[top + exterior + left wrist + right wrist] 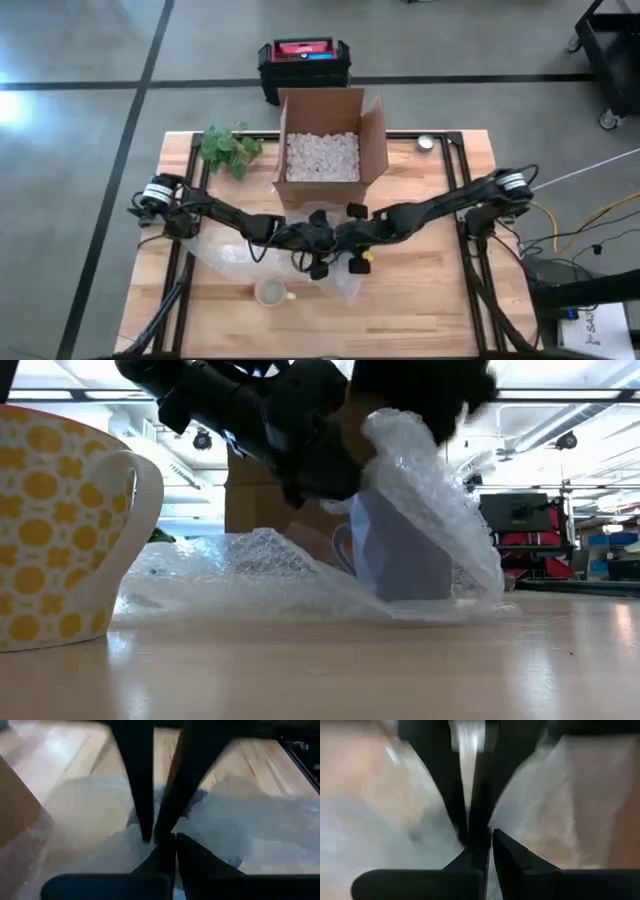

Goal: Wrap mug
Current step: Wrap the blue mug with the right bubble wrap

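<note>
Low view, nearest the lens: a yellow-patterned mug (55, 525) stands upright on the table (400, 670), bare and clear of the wrap. Behind it a sheet of bubble wrap (250, 575) lies spread on the wood, and one end is drawn up and over a pale blue mug (395, 555), which stands upright at the sheet's far end. That mug's front face is uncovered; only its top and one side carry film.

From above, both arms meet over this spot at the table's middle. The left gripper (312, 240) and right gripper (352, 240) sit almost touching, both down at the raised film. Each wrist view shows its fingers drawn together to a narrow slit with film at the tips, so I judge both to be pinching the wrap, though the contact itself is not sharply seen.

Farther back stand an open cardboard box (330, 150) of white packing fill, a green plant (228, 148) beside it, and a black crate (303, 62) beyond the table.

Assessment: wrapping is begun, not finished. The first fold is partly over; the remaining sheet must go round the mug.
</note>
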